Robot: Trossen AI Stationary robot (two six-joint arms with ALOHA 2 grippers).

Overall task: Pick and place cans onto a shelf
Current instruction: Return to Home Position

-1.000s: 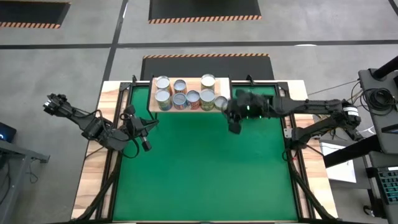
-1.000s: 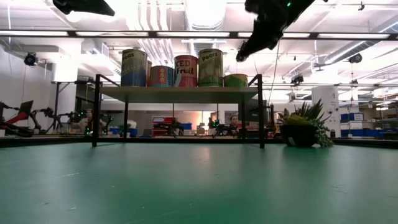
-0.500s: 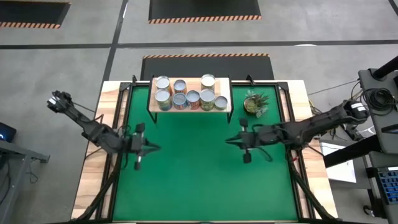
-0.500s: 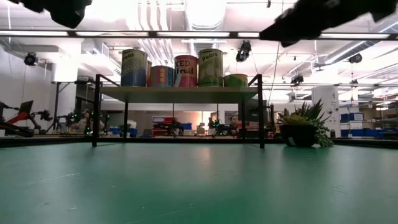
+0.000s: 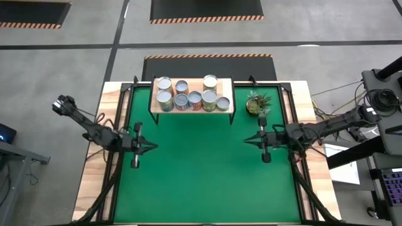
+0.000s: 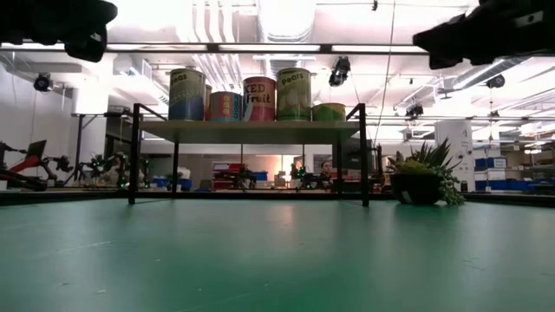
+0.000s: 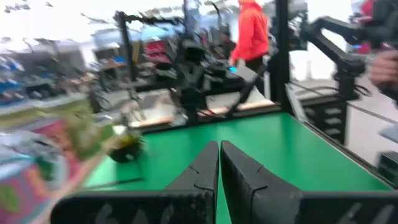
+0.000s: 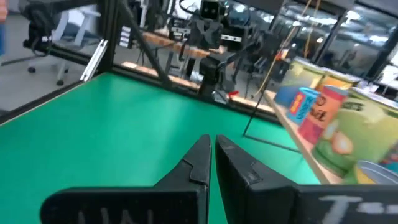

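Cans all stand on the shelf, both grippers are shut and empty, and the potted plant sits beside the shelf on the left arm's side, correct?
No: the high view shows the potted plant beside the shelf on the right arm's side. The rest holds.

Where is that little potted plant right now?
In the high view the potted plant stands on the green table, just off the right end of the shelf holding the cans, on the right arm's side.

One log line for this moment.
cans: all on shelf | left gripper: shut, empty, over table left side | right gripper: shut, empty, over right side
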